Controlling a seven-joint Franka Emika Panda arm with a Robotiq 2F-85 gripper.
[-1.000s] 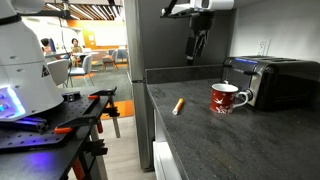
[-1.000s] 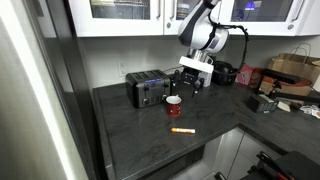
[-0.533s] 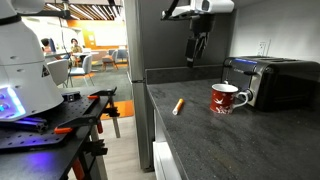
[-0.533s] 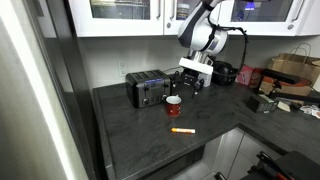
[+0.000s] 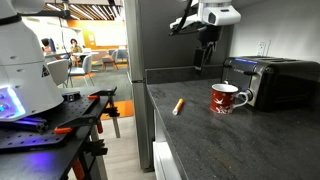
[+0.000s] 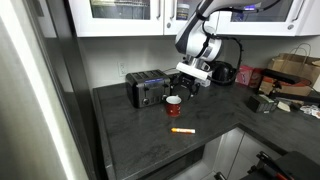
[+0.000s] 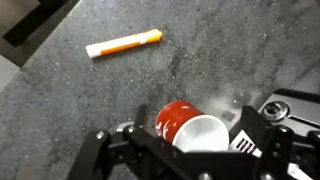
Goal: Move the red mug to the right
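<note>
One risk: end effector (image 5: 207, 64), jaws apart, hangs above red mug (image 5: 227, 98); off-centre descent could tip it against toaster (image 5: 272, 80).

I saw the red mug (image 5: 228, 97) was white inside and pale-patterned, the worktop (image 7: 235, 45) dark grey and speckled, the marker (image 7: 124, 43) orange with one pale end, the toaster (image 5: 270, 82) black.
</note>
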